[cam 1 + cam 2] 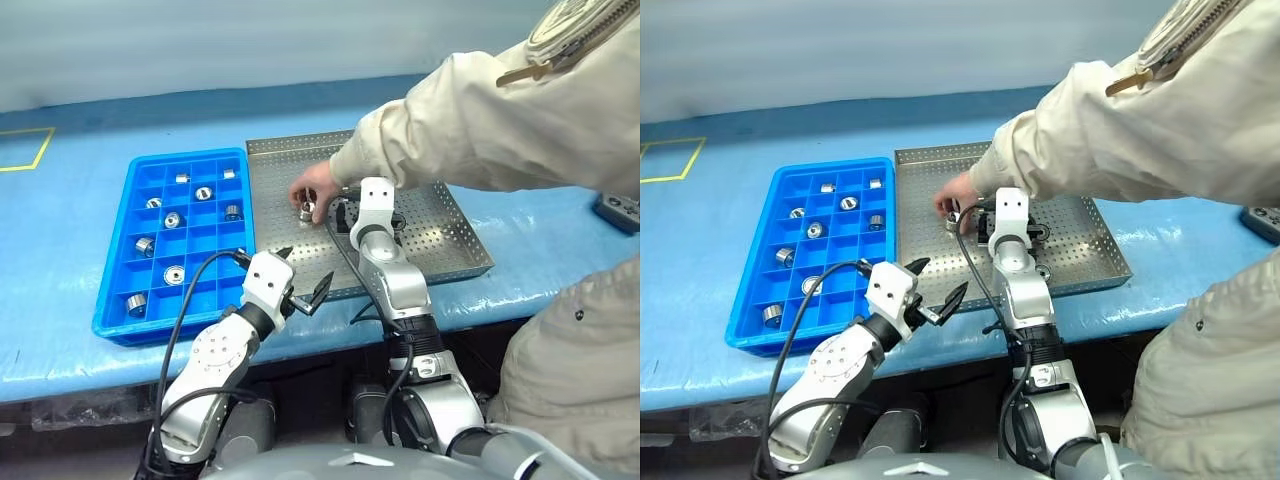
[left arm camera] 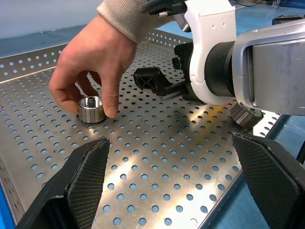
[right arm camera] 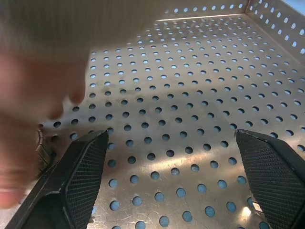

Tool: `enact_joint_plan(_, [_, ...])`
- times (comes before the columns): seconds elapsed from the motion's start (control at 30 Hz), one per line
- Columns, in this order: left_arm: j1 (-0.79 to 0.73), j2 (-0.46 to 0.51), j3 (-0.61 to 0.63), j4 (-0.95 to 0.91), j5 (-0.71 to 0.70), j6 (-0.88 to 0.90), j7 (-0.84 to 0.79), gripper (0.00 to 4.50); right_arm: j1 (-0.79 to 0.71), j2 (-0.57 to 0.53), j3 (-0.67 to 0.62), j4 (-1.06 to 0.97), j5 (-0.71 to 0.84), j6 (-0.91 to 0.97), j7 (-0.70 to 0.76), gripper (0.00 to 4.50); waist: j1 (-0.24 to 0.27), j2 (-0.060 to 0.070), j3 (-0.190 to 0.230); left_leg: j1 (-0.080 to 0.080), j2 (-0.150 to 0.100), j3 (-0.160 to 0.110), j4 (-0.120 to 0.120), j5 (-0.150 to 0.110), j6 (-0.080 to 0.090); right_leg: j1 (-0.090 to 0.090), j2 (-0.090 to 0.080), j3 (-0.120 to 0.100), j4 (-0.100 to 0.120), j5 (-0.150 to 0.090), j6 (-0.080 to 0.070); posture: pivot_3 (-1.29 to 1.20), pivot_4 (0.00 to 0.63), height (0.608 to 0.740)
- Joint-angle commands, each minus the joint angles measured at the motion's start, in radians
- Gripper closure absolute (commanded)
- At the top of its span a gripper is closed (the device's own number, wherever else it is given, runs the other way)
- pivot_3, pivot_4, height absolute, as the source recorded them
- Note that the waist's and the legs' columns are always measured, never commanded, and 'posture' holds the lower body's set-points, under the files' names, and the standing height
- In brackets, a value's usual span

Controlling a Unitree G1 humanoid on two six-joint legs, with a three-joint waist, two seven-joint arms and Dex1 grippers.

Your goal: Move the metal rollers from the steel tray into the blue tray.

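— Nearest: left gripper (image 1: pixel 300 280), jaws spread wide, empty, hanging at the near rim of the steel tray (image 1: pixel 455 235). Right gripper (image 1: pixel 345 212) further in, over the perforated floor, likewise agape and holding nothing.

— And the metal rollers (image 2: pixel 91 109)?

— One on the steel tray floor, pinched by a person's hand (image 2: pixel 95 62) close beside the right gripper. Another, possibly, half hidden behind that gripper's wrist. Several already sitting in compartments of the blue tray (image 1: pixel 115 325).

— Handling?

— Solid, rigid, probably dense for the size; polished, so likely slippery. Best pinched across the round side wall, pads square on. No pickup while the hand is there.
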Motion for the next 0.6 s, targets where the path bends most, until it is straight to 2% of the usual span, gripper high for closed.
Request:
enact_joint_plan(0.03, [-0.010, -0.001, -0.007, -0.021, -0.004, 0.000, -0.001, 0.02, -0.007, 0.012, 0.009, -0.042, 0.003, -0.002, 0.001, 0.00, 0.000, 0.000, 0.000, 0.000, 0.000, 0.000, 0.000, 0.000, 0.000, 0.000, 0.000, 0.000, 0.000, 0.000, 0.000, 0.04, 0.150, 0.740])
enact_joint_plan(0.23, [-0.013, -0.002, -0.008, -0.019, -0.002, -0.001, 0.002, 0.02, -0.029, 0.006, 0.020, -0.026, 0.003, -0.019, 0.024, 0.00, 0.001, 0.000, 0.000, 0.000, 0.000, 0.000, 0.000, 0.000, 0.000, 0.000, 0.000, 0.000, 0.000, 0.000, 0.000, 0.04, 0.150, 0.740])
enact_joint_plan(0.6, [-0.009, 0.002, -0.016, -0.023, 0.003, -0.004, 0.004, 0.02, -0.151, -0.018, 0.077, 0.066, 0.025, -0.071, 0.187, 0.00, 0.002, 0.000, 0.000, 0.000, 0.000, 0.000, 0.000, 0.000, 0.000, 0.000, 0.000, 0.000, 0.000, 0.000, 0.000, 0.06, 0.150, 0.740])
